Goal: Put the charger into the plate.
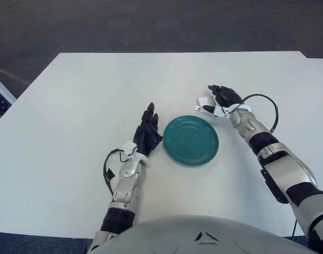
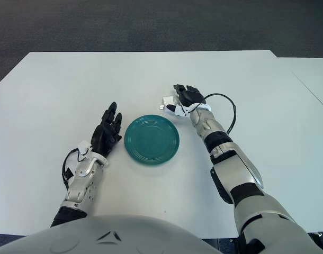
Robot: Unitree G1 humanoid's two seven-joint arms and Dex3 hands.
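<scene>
- Reaching over the white table (image 1: pixel 71 106), the right hand (image 1: pixel 223 98) was at the white charger (image 1: pixel 205 103), its dark fingers spread around the block's right side; whether they actually gripped it could not be told.
- The charger lay on the table at about one o'clock from the teal plate (image 1: pixel 191 140), just beyond the rim and outside the dish.
- The plate sat flat near the table's middle, with nothing in it.
- The left hand (image 1: pixel 147 132) showed at nine o'clock from the plate, just beside its rim, fingers extended and relaxed, holding nothing.
- A black cable (image 1: pixel 265 108) looped off the right wrist, at three o'clock from the charger.
</scene>
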